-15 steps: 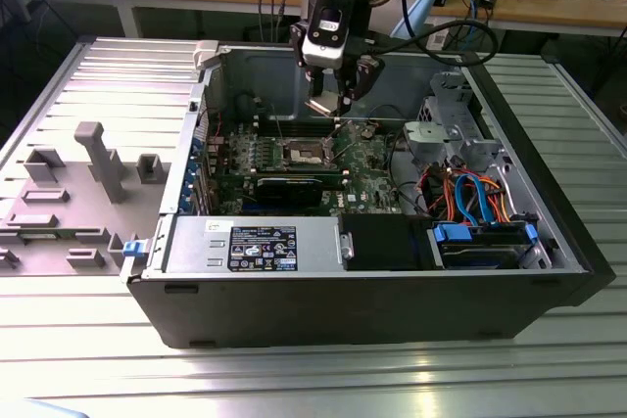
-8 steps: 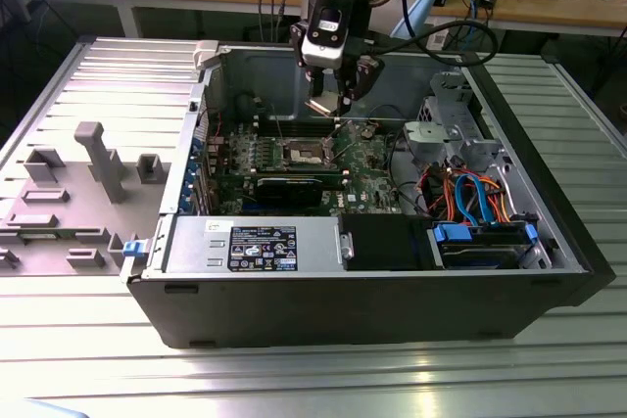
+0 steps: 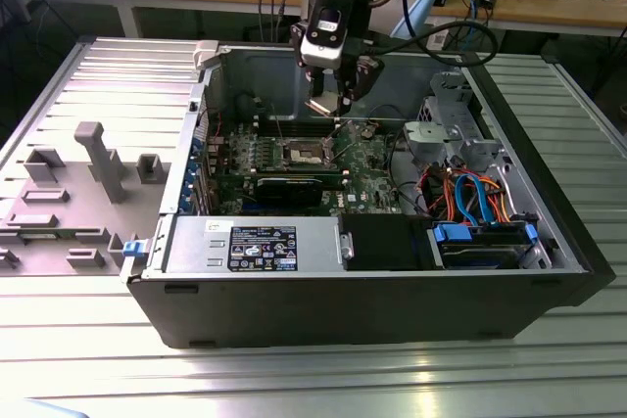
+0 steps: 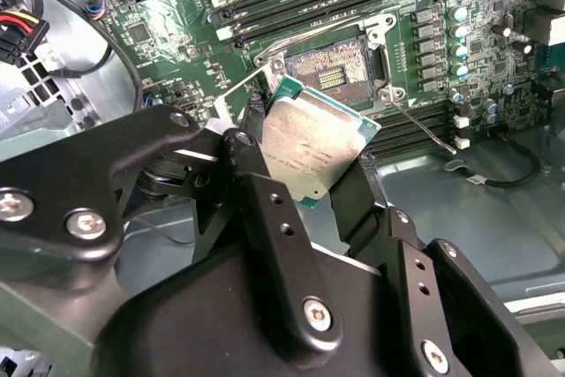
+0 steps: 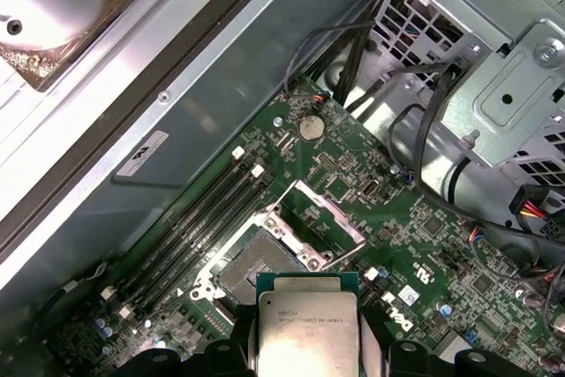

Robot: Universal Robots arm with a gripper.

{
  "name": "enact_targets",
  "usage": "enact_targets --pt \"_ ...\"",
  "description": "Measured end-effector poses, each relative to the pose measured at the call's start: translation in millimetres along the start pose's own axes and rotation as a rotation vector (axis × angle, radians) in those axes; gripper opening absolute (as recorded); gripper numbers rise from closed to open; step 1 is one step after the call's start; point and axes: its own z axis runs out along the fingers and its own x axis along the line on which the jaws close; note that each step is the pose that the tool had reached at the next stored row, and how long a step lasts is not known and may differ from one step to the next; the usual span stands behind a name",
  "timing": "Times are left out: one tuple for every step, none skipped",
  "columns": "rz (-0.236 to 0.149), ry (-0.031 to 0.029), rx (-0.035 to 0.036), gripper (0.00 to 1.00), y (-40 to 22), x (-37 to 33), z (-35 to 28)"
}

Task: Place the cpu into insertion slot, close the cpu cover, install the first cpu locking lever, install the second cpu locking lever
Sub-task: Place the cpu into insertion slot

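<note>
Gripper (image 4: pixel 305 163): closed onto cpu (image 4: pixel 309 146) by opposite edges; hovering 1 o'clock of bare insertion slot (image 3: pixel 304 152), exterior view; cpu cover (image 5: pixel 328 210) raised; best to square corners with rim, lower flat, no force.

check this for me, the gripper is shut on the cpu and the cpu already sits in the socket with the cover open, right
Not quite: the cpu is not in the insertion slot. In the first wrist view the gripper holds it clear of the slot, whose dark centre lies bare. The rest stands: gripper shut on the cpu, cpu cover open.
</note>
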Motion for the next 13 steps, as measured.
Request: enact_targets --pt "0.002 -0.0001 0.0 0.55 0.0 0.0 0.0" --pt "0.006 -0.0002 -0.0001 0.55 0.0 0.0 0.1" --pt "0.012 -0.0004 -0.0002 0.55 0.0 0.0 0.2" --pt "0.015 -0.0006 -0.0002 0.55 0.0 0.0 0.2" --pt "0.018 -0.0007 -0.0003 0.55 0.0 0.0 0.3" --pt "0.021 -0.0008 -0.0004 0.55 0.0 0.0 0.3" --pt "0.025 -0.001 -0.0004 0.55 0.0 0.0 0.4" --pt "0.029 -0.0012 -0.0005 0.55 0.0 0.0 0.5" --pt "0.031 -0.0012 -0.0006 0.55 0.0 0.0 0.5" --pt "0.033 -0.0013 -0.0006 0.55 0.0 0.0 0.5" --pt "0.035 -0.0014 -0.0007 0.55 0.0 0.0 0.6" --pt "0.037 -0.0015 -0.0006 0.55 0.0 0.0 0.6" --pt "0.039 -0.0015 -0.0007 0.55 0.0 0.0 0.6"
